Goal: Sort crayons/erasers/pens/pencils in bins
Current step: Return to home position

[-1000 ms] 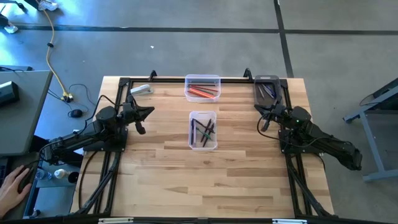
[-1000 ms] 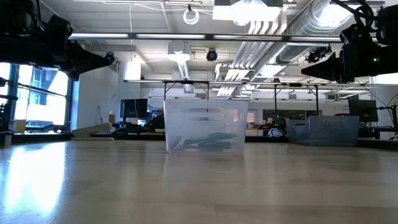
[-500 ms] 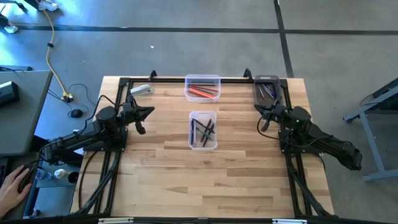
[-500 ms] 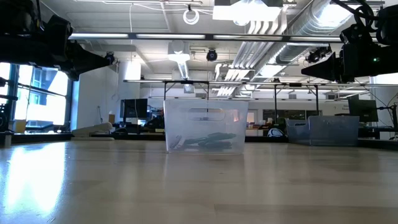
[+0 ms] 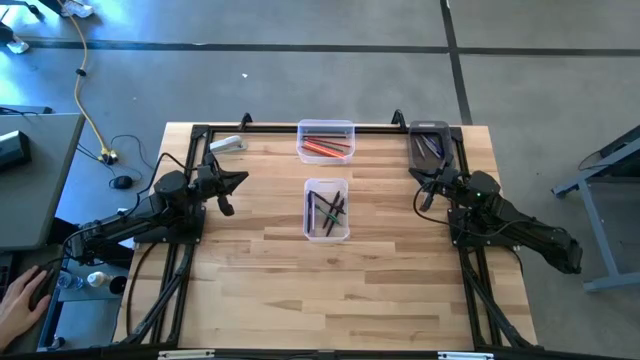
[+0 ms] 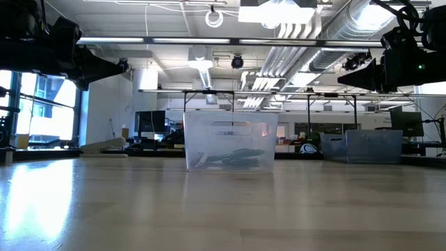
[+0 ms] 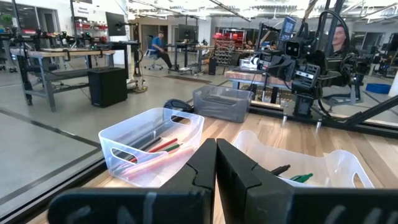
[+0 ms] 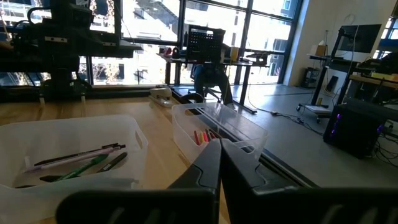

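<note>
Three bins, 2 arms, 1 table. Far left, off the table: 1 person's hand. Next, left gripper over table's left edge, raised off the wood, holding nothing; fingers pressed together per left wrist view. Just beyond it, near far-left corner: 1 small whitish stapler. Centre col.: 2 clear tubs, apart, one behind the other. At the back rail, far clear bin w/ red & orange sticks, approx. 3–4, exact no. unclear. Mid-table, near clear bin w/ dark pens plus 1 green one; roughly 4–5, overlapping, so no firm count. Right: 1 smoky dark bin at far-right corner, a couple of pale sticks inside, count unclear. Just in front of it, right gripper over table's right edge, also raised & empty; fingers tight against each other per right wrist view. Both arms folded back at opp. sides, well apart from the centre tubs.
</note>
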